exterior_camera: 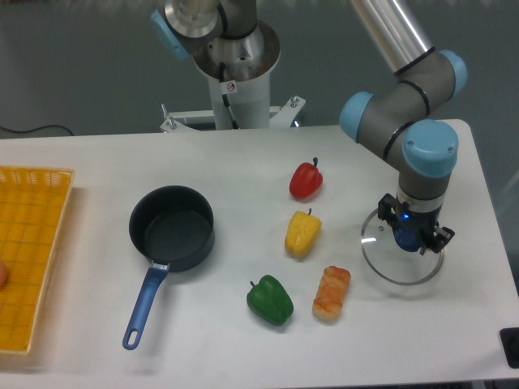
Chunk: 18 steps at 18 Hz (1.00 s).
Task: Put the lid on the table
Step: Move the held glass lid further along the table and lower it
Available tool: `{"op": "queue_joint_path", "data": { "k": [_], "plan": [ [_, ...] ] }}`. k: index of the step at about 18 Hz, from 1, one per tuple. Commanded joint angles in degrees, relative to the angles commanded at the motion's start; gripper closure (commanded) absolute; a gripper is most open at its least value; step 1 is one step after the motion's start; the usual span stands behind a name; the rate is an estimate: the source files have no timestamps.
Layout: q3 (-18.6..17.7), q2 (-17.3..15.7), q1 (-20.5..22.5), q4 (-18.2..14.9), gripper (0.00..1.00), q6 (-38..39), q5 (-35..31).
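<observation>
Lid [388, 261]: clear glass, blue knob clamped in the gripper [413, 237], at the tabletop's [243, 170] right side, right of the bread piece [332, 292]. Also present: saucepan [170, 229], red pepper [306, 180], yellow pepper [302, 232], green pepper [270, 300], yellow tray [32, 251].

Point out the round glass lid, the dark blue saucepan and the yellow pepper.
round glass lid [381, 261]: fixed camera, glass near the left rim.
dark blue saucepan [172, 231]: fixed camera, inner base.
yellow pepper [302, 233]: fixed camera, body.
</observation>
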<state>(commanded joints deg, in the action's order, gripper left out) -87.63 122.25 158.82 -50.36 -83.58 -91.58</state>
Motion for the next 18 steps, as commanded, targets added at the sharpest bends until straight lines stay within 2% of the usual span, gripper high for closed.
{"op": "queue_joint_path", "data": {
  "k": [3,10,16,18],
  "plan": [
    [1.2,0.7,0.0,0.3,0.37,-0.2,1.0],
    [1.6,1.8,0.1,6.1,0.37,-1.5,1.1],
    [1.6,4.0,0.1,11.8,0.37,-1.8,1.2],
    [1.8,4.5,0.1,12.2,0.37,-1.8,1.2]
  ]
}}
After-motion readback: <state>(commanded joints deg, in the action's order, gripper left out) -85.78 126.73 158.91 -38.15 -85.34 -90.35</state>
